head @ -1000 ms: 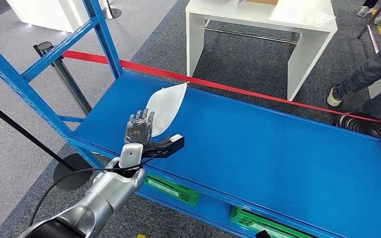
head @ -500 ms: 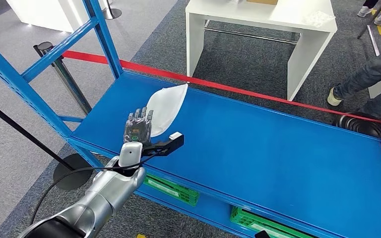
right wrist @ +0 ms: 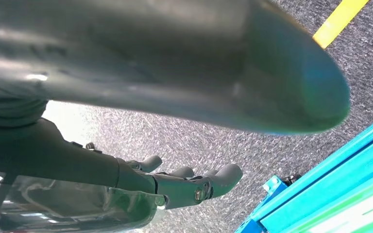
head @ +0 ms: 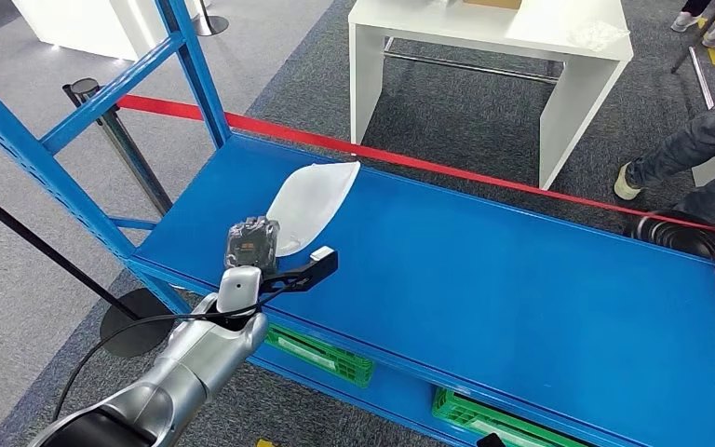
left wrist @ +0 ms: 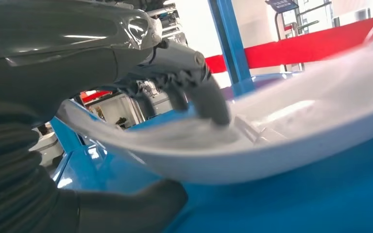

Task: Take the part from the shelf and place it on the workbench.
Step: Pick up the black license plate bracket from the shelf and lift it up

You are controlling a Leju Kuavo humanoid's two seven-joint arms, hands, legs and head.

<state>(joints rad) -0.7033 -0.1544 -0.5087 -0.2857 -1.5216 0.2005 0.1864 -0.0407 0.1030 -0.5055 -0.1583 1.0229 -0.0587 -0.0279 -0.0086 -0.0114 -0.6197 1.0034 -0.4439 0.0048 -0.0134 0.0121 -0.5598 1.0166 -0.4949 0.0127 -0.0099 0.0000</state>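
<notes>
White, curved part [head: 310, 194] (glossy); left hand [head: 250, 241] grips it.

My left arm [head: 182, 372] reaches forward, its robot hand [head: 249, 240] curled with fingers [left wrist: 201, 94] above and thumb [left wrist: 126, 209] below, gripping. My right robot hand [right wrist: 184, 187] hangs low, fingers loosely apart, holding nothing.

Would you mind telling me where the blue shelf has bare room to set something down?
The shelf is bare to the right of the white part, up to its far right end. Its left end is crowded: the left hand grips the part there.
</notes>
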